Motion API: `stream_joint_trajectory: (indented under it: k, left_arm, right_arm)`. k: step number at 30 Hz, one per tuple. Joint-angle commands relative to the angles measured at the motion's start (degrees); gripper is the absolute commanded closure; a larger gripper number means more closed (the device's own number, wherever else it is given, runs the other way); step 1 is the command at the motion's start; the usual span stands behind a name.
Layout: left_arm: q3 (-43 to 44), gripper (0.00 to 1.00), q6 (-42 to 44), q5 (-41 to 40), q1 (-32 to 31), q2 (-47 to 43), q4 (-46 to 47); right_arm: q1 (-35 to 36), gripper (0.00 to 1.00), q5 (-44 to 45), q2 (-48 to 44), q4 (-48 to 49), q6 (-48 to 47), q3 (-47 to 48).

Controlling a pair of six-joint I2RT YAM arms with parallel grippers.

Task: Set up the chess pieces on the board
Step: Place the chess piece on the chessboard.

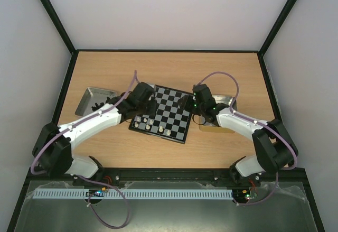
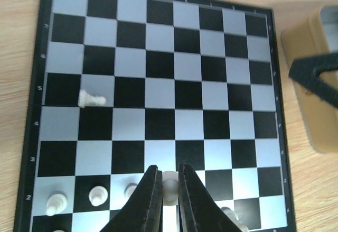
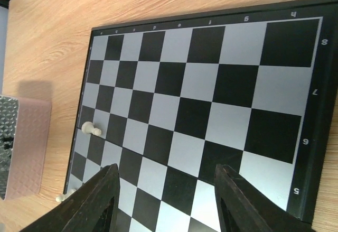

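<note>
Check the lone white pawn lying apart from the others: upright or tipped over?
Tipped over. The pawn lies on its side on the board, its length stretched along a square in both wrist views.

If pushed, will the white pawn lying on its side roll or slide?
The pawn looks round with a wider base, so it would probably roll in a curve. It is tiny, likely light, and could skid on the smooth board.
</note>
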Motion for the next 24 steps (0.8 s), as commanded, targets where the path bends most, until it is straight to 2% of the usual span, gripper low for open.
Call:
stream_joint_trajectory:
  k: [1, 12, 24]
  left_arm:
    - [0.61, 0.97, 2.35, -4.85, -3.28, 4.48, -1.79]
    - [0.48, 0.95, 1.96, -3.41, -4.68, 12.49, -0.95]
    - [-0.58, 0.94, 2.56, -3.35, -6.25, 16.12, 0.64]
  right_arm:
    - [0.36, 0.51, 3.99, 0.00, -1.98, 0.78, 0.88]
    - [0.36, 0.52, 5.67, -2.03, -1.00, 3.22, -2.56]
    - [0.36, 0.51, 5.32, -1.51, -0.64, 3.40, -2.74]
